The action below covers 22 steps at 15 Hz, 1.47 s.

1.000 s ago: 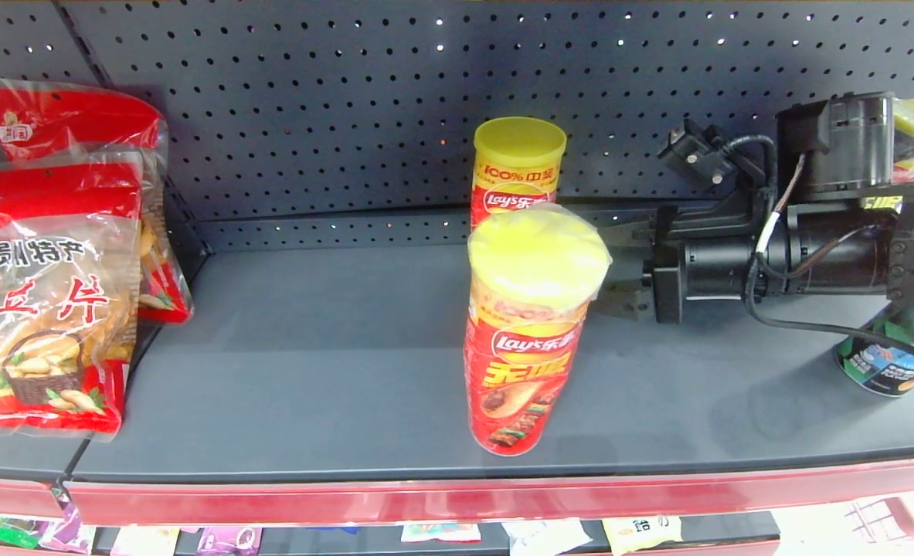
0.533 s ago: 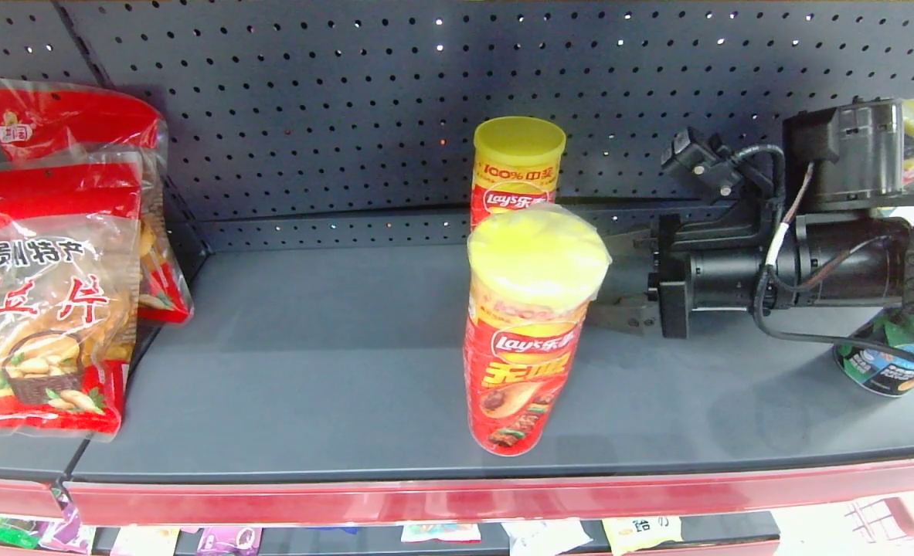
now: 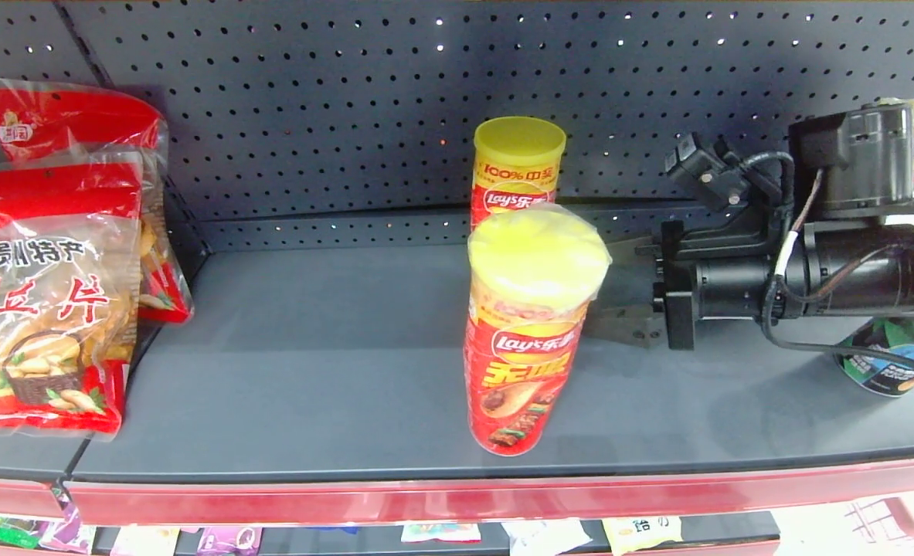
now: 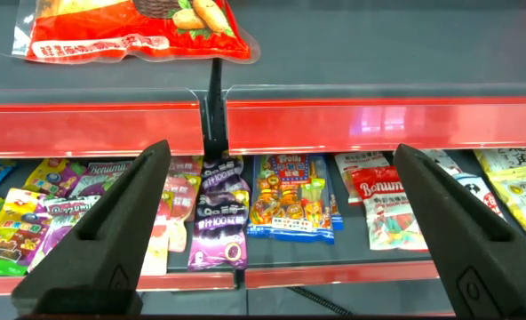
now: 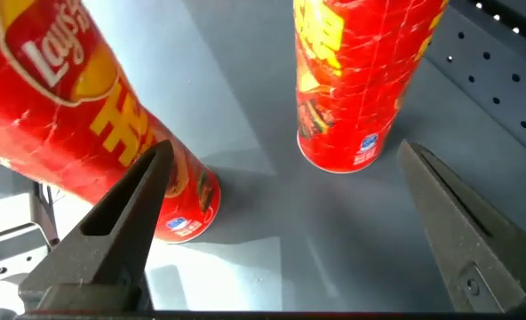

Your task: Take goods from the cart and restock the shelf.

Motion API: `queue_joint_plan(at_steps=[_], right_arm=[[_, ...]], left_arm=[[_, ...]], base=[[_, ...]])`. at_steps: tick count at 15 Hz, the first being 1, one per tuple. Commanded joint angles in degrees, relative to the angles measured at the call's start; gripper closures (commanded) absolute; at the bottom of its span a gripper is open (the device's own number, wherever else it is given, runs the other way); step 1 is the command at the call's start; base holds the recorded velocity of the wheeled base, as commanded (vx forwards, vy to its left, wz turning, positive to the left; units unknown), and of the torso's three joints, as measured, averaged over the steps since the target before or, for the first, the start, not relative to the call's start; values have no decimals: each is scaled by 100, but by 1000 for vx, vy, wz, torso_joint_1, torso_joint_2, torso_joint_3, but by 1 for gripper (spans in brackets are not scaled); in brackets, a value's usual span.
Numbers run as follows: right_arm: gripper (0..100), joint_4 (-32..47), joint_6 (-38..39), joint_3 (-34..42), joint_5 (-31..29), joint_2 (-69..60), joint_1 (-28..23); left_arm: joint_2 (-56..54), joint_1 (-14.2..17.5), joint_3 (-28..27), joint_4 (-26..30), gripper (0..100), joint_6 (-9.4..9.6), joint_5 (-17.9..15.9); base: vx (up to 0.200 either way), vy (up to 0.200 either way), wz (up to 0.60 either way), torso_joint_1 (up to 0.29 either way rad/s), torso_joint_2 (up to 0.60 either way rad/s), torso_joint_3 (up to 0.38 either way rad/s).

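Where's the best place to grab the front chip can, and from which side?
Its red mid-body, from the robot's right, where the open right gripper is: the front chip can stands upright and round, with the rear chip can close behind.

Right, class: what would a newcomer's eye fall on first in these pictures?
Two yellow-lidded red chip cans stand upright on the shelf: the front can near its red edge, the back can by the pegboard. The open right gripper sits just right of them; red snack bags stand at the far left.
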Motion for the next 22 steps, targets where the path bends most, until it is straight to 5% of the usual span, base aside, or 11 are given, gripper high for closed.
queue_joint_plan(at_steps=[1,17,22], right_arm=[[0,-2,-1,66,2,-69,3],[0,-2,-1,453,2,-288,100],[0,-11,-1,453,-6,-244,-234]], left_arm=[[5,0,1,0,0,-1,0],[5,0,1,0,0,-1,0],[5,0,1,0,0,-1,0]], base=[[0,0,0,0,0,0],[0,0,0,0,0,0],[0,0,0,0,0,0]])
